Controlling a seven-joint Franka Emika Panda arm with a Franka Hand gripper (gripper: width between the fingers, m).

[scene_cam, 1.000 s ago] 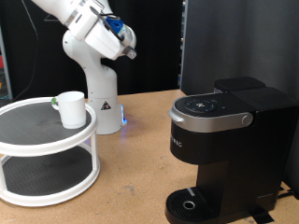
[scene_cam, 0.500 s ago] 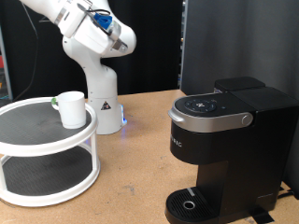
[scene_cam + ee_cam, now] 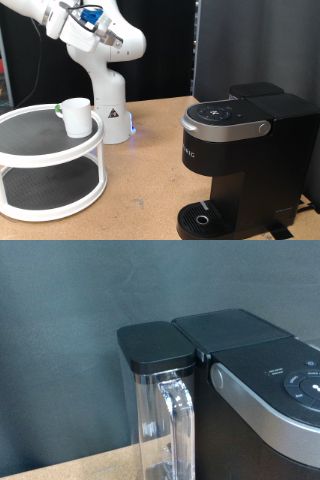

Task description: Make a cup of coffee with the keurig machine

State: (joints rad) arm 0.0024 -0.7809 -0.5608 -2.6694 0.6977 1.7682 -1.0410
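The cup (image 3: 76, 116), a small white mug with green at its handle, stands on the top tier of a white round two-tier shelf (image 3: 40, 150) at the exterior view's left. The keurig machine (image 3: 240, 160) is black with a grey lid handle and stands at the right, lid shut and drip spot bare. My gripper (image 3: 113, 38) is raised high at the upper left, above and behind the cup and far from both. Its fingers do not show clearly. The wrist view shows the keurig machine's lid (image 3: 270, 375) and its clear water tank (image 3: 165, 410), with no fingers in it.
The arm's white base (image 3: 108, 110) stands on the wooden table (image 3: 150, 180) just behind the shelf. A dark panel (image 3: 250, 45) rises behind the machine. The shelf's lower tier (image 3: 45, 188) holds nothing visible.
The arm's hand has swung up and toward the exterior view's left, away from the machine. The cup and machine have not moved.
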